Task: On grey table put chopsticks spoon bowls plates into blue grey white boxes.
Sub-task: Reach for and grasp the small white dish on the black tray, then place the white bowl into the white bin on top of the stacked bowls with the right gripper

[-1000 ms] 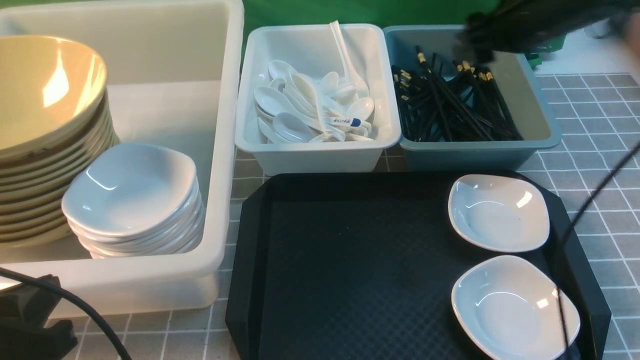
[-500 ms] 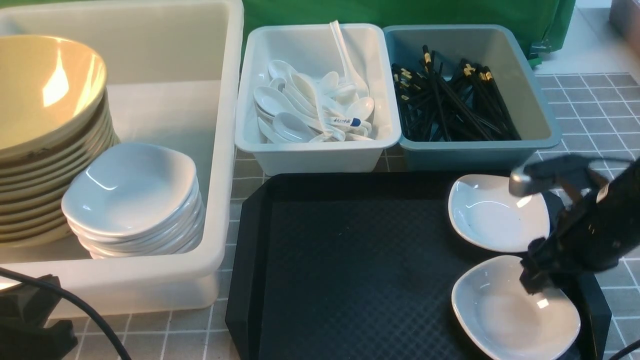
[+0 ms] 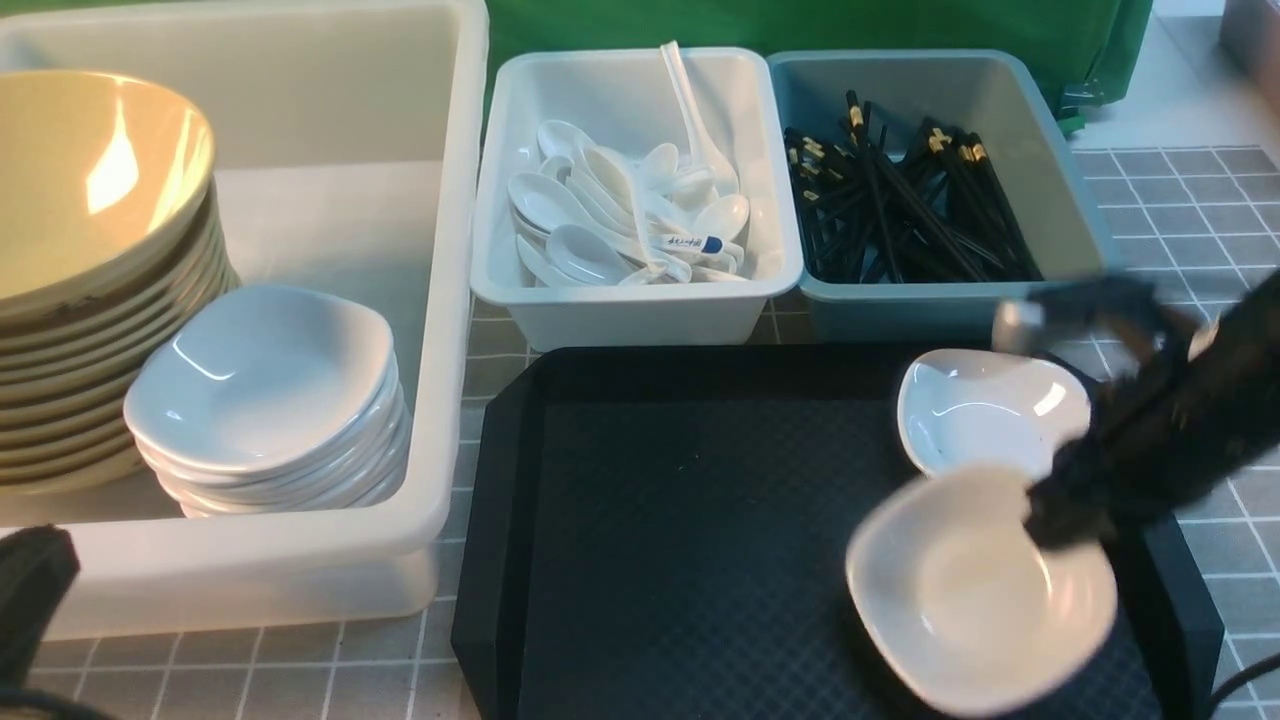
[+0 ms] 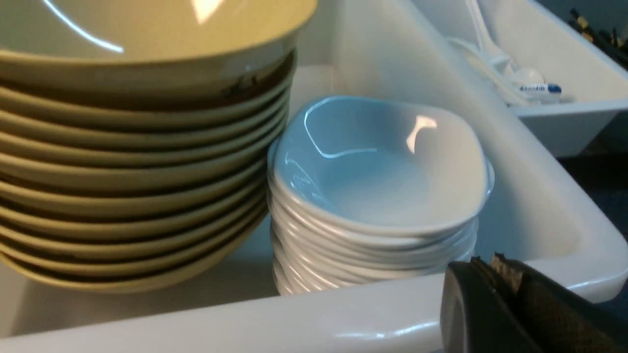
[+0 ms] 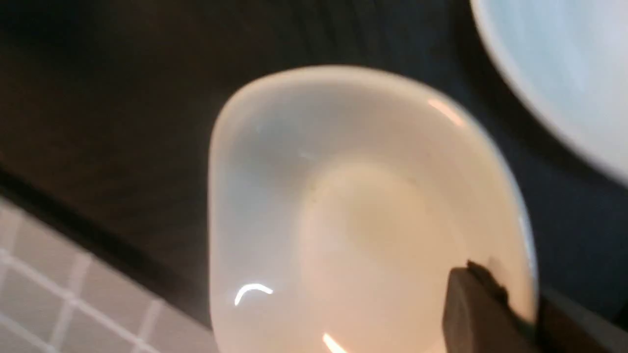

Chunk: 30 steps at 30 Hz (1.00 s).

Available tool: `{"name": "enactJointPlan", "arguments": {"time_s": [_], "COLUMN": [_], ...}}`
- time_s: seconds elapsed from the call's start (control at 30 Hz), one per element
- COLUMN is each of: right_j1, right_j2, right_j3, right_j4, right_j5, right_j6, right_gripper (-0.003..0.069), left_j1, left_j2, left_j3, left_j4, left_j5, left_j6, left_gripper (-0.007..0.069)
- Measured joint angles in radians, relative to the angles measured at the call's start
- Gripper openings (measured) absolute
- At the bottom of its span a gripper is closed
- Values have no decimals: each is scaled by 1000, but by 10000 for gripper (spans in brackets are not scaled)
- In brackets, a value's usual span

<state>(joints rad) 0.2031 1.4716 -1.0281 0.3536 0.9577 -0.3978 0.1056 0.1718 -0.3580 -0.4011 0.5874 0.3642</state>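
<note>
Evidently the plate step is in hand: at the lower right of the front view the right gripper [image 3: 1045, 505] pinches one white plate [image 3: 980, 590] by its rim, tilted over the black tray [image 3: 650, 560], while another plate [image 3: 985, 405] lies behind it. Next it probably wants carrying to the big white box [image 3: 330, 540] at the left of the frame, onto the plate stack [image 3: 265, 380]; the left gripper [image 4: 490, 274] is closed, holding nothing, cut off in the front view, and blur hides the right one's exact contact

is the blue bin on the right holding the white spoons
No, the blue bin holds black chopsticks; the spoons lie in the pale bin beside it.
</note>
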Motion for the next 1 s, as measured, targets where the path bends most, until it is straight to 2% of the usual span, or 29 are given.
{"name": "enactJointPlan", "arguments": {"time_s": [0.1, 0.23, 0.3, 0.4, 0.57, 0.7, 0.73, 0.83, 0.87, 0.9, 1.0], "right_j1": [117, 265, 309, 432, 526, 548, 550, 549, 536, 525, 440], "right_j2": [-46, 36, 80, 249, 467, 548, 560, 562, 549, 538, 455], "right_j3": [-145, -286, -331, -485, -659, -720, -734, -742, -744, -744, -744], "right_j4": [132, 374, 436, 530, 548, 554, 554, 537, 508, 485, 316], "right_j5": [-89, -212, -235, -293, -408, -456, -463, -462, -438, -402, -209], "right_j6": [-37, -178, -231, -341, -358, -356, -357, -357, -350, -333, -173], "right_gripper": [60, 60, 60, 60, 80, 158, 221, 310, 381, 413, 496], "left_j1": [0, 0, 0, 0, 0, 0, 0, 0, 0, 0, 0], "left_j2": [-19, -19, -19, -19, -19, -19, -19, -19, -19, -19, -19], "left_j3": [25, 34, 34, 34, 34, 34, 34, 34, 34, 34, 34], "left_j4": [-2, -3, -3, -3, -3, -3, -3, -3, -3, -3, -3], "left_j5": [-54, -83, -88, -93, -93, -93, -93, -93, -89, -89, -88], "left_j6": [0, 0, 0, 0, 0, 0, 0, 0, 0, 0, -1], "left_gripper": [-11, -11, -11, -11, -11, -11, -11, -11, -11, -11, -11]}}
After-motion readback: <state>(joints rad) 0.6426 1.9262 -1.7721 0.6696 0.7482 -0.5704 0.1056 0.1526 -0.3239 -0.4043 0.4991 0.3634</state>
